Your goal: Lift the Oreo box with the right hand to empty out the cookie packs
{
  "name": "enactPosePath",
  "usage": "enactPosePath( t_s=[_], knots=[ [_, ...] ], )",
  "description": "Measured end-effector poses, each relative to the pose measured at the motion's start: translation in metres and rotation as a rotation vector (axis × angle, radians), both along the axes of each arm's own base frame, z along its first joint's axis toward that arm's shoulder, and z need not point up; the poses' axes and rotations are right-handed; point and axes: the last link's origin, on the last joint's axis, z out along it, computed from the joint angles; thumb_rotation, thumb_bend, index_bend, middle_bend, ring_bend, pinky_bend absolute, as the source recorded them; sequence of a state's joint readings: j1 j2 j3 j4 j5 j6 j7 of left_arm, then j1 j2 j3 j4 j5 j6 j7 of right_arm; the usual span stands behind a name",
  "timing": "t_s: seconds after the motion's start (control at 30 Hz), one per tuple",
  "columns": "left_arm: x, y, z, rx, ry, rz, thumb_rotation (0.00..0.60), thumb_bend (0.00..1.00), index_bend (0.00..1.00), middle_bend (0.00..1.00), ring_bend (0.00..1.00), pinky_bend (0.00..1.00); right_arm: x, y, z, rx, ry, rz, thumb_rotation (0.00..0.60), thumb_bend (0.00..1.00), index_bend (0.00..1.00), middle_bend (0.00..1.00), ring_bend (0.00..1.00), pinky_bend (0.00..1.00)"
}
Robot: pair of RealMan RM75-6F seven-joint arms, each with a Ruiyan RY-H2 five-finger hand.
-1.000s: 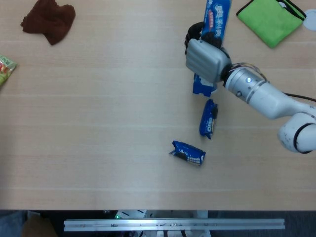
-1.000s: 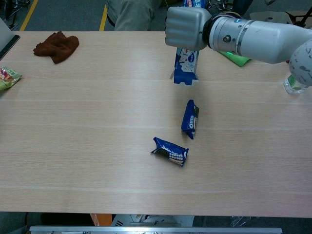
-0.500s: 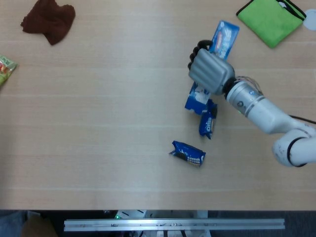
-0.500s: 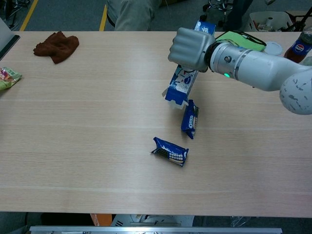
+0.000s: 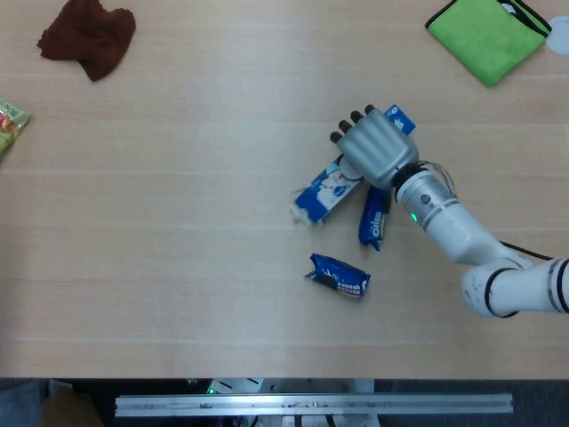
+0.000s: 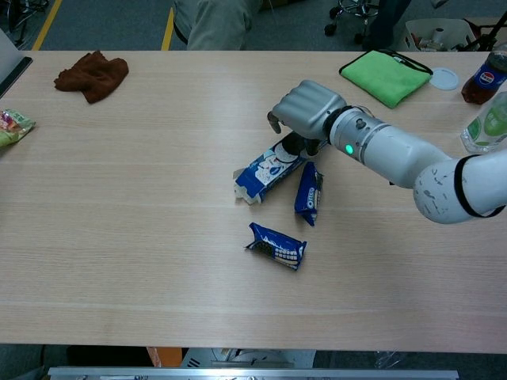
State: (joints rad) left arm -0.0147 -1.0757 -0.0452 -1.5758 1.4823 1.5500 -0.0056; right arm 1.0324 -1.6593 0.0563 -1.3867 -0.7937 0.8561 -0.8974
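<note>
The blue Oreo box (image 5: 322,189) (image 6: 264,171) lies tilted low on the table, its open end pointing left and toward the front. My right hand (image 5: 377,147) (image 6: 308,109) covers the box's far end and has let go of it, fingers opened out over it. One blue cookie pack (image 5: 375,216) (image 6: 309,195) lies just below the hand, right beside the box. A second pack (image 5: 339,275) (image 6: 276,245) lies nearer the front edge. My left hand appears in neither view.
A brown cloth (image 5: 87,34) (image 6: 93,73) sits at the far left, a green cloth (image 5: 487,34) (image 6: 386,73) at the far right. A snack packet (image 6: 12,125) pokes in at the left edge. Bottles (image 6: 485,123) and a white lid (image 6: 446,77) stand at the right edge.
My right hand has come down and toward the front with the box, tipping it from upright to nearly flat on the table. The two cookie packs have not moved.
</note>
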Motion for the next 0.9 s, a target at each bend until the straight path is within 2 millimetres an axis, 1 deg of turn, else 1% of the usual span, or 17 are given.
enactPosePath(
  t_s=[0.03, 0.1, 0.2, 0.3, 0.4, 0.5, 0.6, 0.63, 0.73, 0.8, 0.9],
  knots=[
    [0.000, 0.000, 0.000, -0.001, 0.001, 0.001, 0.600, 0.26, 0.26, 0.26, 0.26, 0.32, 0.000, -0.002, -0.002, -0.003, -0.005, -0.012, 0.600, 0.18, 0.33, 0.34, 0.29, 0.38],
    [0.000, -0.001, 0.000, -0.001, -0.001, 0.001, 0.600, 0.26, 0.26, 0.26, 0.26, 0.32, 0.001, -0.005, -0.003, 0.000, -0.019, -0.031, 0.600, 0.18, 0.29, 0.32, 0.27, 0.36],
    [-0.001, -0.001, 0.003, 0.007, -0.002, 0.003, 0.600, 0.26, 0.26, 0.26, 0.26, 0.32, 0.007, -0.009, -0.001, 0.003, -0.055, -0.051, 0.600, 0.18, 0.23, 0.30, 0.24, 0.34],
    [-0.002, -0.001, 0.005, 0.015, -0.003, 0.007, 0.600, 0.26, 0.26, 0.26, 0.26, 0.32, 0.010, -0.011, 0.007, -0.004, -0.068, -0.050, 0.600, 0.17, 0.22, 0.28, 0.23, 0.33],
    [-0.003, 0.000, 0.007, 0.022, -0.001, 0.006, 0.600, 0.26, 0.26, 0.26, 0.26, 0.32, 0.011, -0.011, 0.022, -0.020, -0.082, -0.052, 0.600, 0.17, 0.22, 0.28, 0.23, 0.33],
    [-0.003, 0.003, 0.009, 0.026, 0.000, 0.001, 0.600, 0.26, 0.26, 0.26, 0.26, 0.32, 0.006, -0.009, 0.045, -0.055, -0.101, -0.062, 0.600, 0.17, 0.22, 0.28, 0.23, 0.33],
    [-0.003, 0.007, 0.010, 0.029, 0.004, -0.004, 0.600, 0.26, 0.26, 0.26, 0.26, 0.32, -0.006, -0.005, 0.075, -0.122, -0.122, -0.089, 0.600, 0.17, 0.22, 0.28, 0.23, 0.33],
    [-0.003, 0.009, 0.010, 0.028, 0.005, -0.005, 0.600, 0.26, 0.26, 0.26, 0.26, 0.32, -0.014, -0.004, 0.089, -0.157, -0.127, -0.102, 0.600, 0.17, 0.22, 0.28, 0.23, 0.33],
    [-0.002, 0.012, 0.009, 0.025, 0.010, -0.011, 0.600, 0.26, 0.26, 0.26, 0.26, 0.31, -0.035, 0.002, 0.121, -0.254, -0.136, -0.120, 0.600, 0.17, 0.22, 0.29, 0.24, 0.33],
    [-0.001, 0.014, 0.008, 0.022, 0.015, -0.020, 0.600, 0.26, 0.26, 0.26, 0.26, 0.31, -0.048, 0.009, 0.135, -0.307, -0.145, -0.122, 0.600, 0.17, 0.22, 0.30, 0.25, 0.33],
    [0.000, 0.016, 0.008, 0.017, 0.023, -0.025, 0.600, 0.26, 0.26, 0.26, 0.26, 0.31, -0.074, 0.025, 0.160, -0.396, -0.158, -0.141, 0.600, 0.18, 0.22, 0.31, 0.26, 0.33]
  ],
)
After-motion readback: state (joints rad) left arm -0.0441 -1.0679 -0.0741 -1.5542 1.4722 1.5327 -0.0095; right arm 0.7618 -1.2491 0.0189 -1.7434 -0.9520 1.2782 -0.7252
